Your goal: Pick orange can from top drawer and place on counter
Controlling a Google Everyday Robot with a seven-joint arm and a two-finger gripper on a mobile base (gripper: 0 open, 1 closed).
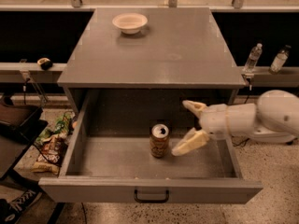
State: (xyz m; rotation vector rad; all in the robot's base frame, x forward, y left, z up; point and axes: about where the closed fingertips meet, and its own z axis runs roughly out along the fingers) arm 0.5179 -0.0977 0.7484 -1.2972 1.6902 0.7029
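**Approach phase of the pick.** The top drawer stands pulled out beneath the counter. The orange can stands upright on the drawer floor near the middle, with its silver top showing. The gripper reaches into the drawer from the right of the view. Its fingers are spread wide apart and hold nothing: one finger sits high, close under the counter's front edge, and the other sits low, with its tip just beside the can. You can tell from this view that the tip does not touch the can.

The can is not yet between the fingers, so you are judged to be lining up the grasp, not lifting.

**Next move.**
- Shift the gripper toward the can until the can's body lies squarely between the fingers, then close on it.
- Advance gently, because the low finger could tip the can over.
- Lift high enough to clear the drawer wall and the counter's edge.
- Set the can on bare counter, away from the white bowl at the back.
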